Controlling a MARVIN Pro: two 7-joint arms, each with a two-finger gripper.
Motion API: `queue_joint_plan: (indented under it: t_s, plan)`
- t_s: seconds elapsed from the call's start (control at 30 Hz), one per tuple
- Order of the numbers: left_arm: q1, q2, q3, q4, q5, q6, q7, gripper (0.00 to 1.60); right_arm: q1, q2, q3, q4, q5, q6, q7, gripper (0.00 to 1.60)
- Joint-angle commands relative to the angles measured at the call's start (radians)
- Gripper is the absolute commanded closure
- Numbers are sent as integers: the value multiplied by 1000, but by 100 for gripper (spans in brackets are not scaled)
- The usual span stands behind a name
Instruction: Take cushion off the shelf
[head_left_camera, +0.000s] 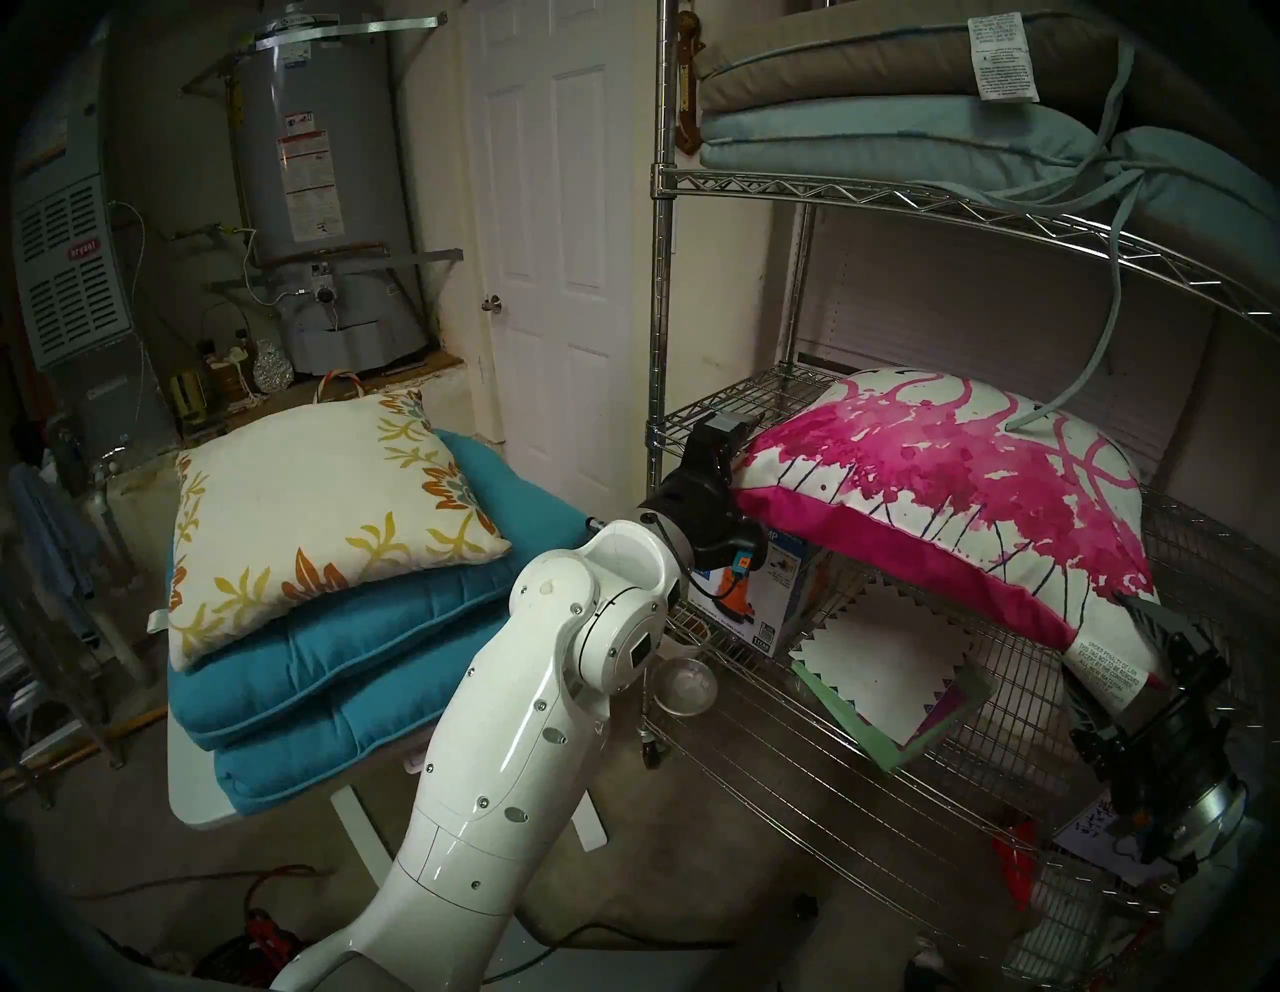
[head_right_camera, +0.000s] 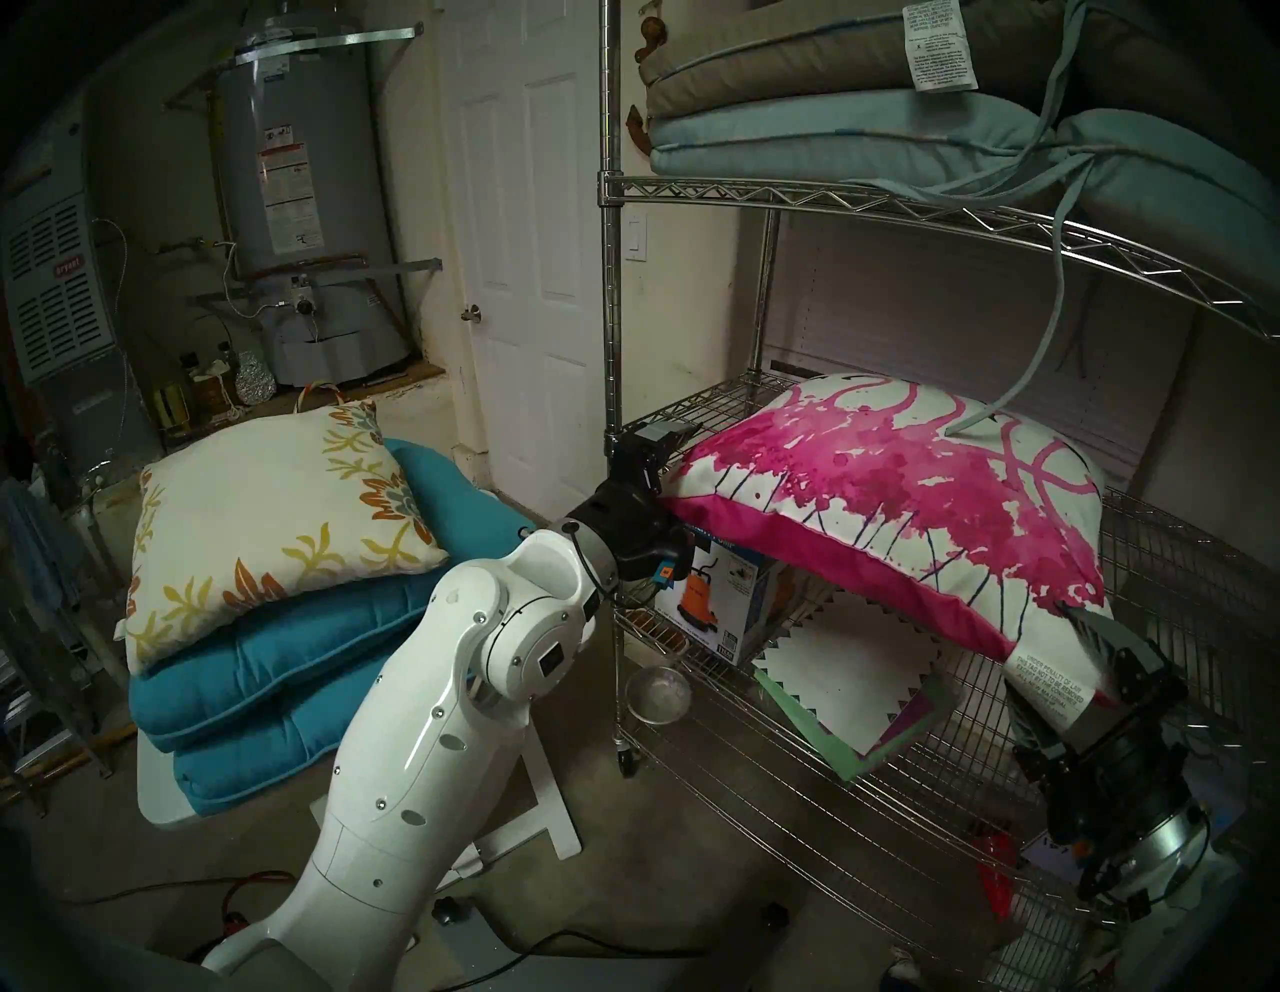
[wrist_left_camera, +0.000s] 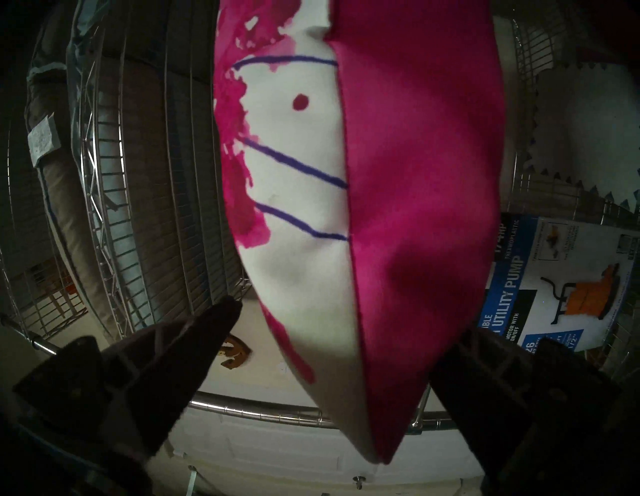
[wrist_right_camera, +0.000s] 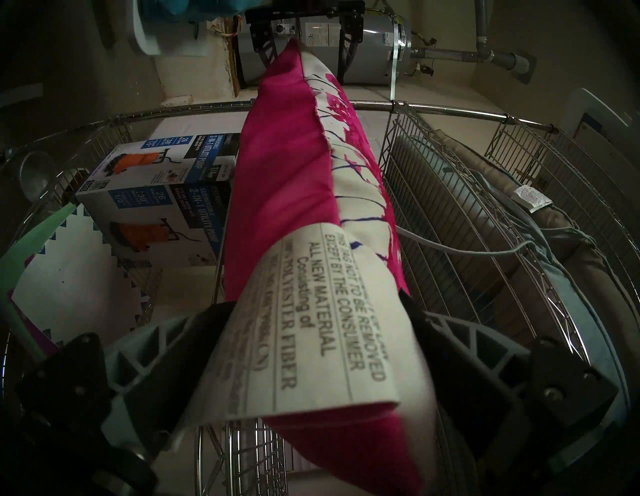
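Right hand (wrist_right_camera: 311, 350) nearest, fingers spread wide astride the tagged corner of the pink cushion (head_left_camera: 956, 485), contact uncertain. Left hand (wrist_left_camera: 343, 363) likewise wide at the far corner. Cushion lies on the shelf (head_left_camera: 866, 748) middle tier. Step: grasp. Next: close both, draw it out.

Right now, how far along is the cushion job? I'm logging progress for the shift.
Done: both arms are in place. The left claw stands open around the pink cushion at its left corner, and the right claw stands open around its tagged right corner. In hand: closing the claws, not yet done. Left: gripping the cushion and lifting it out. It lies on the shelf, on the middle tier.
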Motion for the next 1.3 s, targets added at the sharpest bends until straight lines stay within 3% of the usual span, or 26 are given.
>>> queue_joint_plan:
  t_s: [0.0,0.73,1.27]
  plan:
    - [-1,11,6,-23,2,-12,-6,0,2,1,0,-16,0,-1,-1,0]
    - [-98,25,28,75,27,-86,98,0,7,-3,2,-15,-1,-6,3,0]
    - [-106,19,51,106,62,-114,177,0,10,-7,3,-16,-1,-9,7,0]
